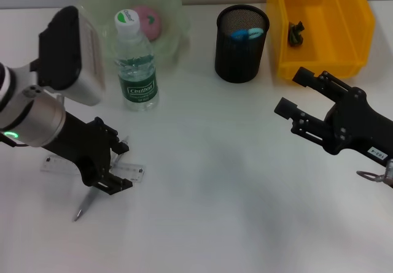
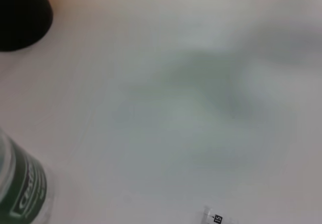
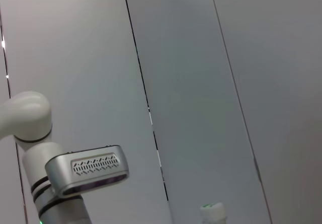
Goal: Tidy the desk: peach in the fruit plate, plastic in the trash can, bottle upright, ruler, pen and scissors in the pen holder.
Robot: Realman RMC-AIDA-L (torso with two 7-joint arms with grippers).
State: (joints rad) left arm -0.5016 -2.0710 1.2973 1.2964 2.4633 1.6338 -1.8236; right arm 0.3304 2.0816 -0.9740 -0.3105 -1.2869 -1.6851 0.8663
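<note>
My left gripper (image 1: 118,164) is low over the table at the left, open, with its fingers on either side of the right end of a clear ruler (image 1: 56,164). A grey pen (image 1: 83,208) lies slanted under it. The ruler's tip also shows in the left wrist view (image 2: 214,217). The water bottle (image 1: 137,64) stands upright. The pink peach (image 1: 148,21) lies in the green plate (image 1: 169,6). The black mesh pen holder (image 1: 241,46) holds blue scissors handles (image 1: 247,34). A dark piece of plastic (image 1: 296,32) lies in the yellow bin (image 1: 344,15). My right gripper (image 1: 292,92) hovers open and empty at the right.
The bottle (image 2: 20,189) and the pen holder (image 2: 20,17) show at the edges of the left wrist view. The right wrist view shows a wall, my left arm (image 3: 30,118) and the bottle cap (image 3: 213,211). Bare white table lies between the two arms.
</note>
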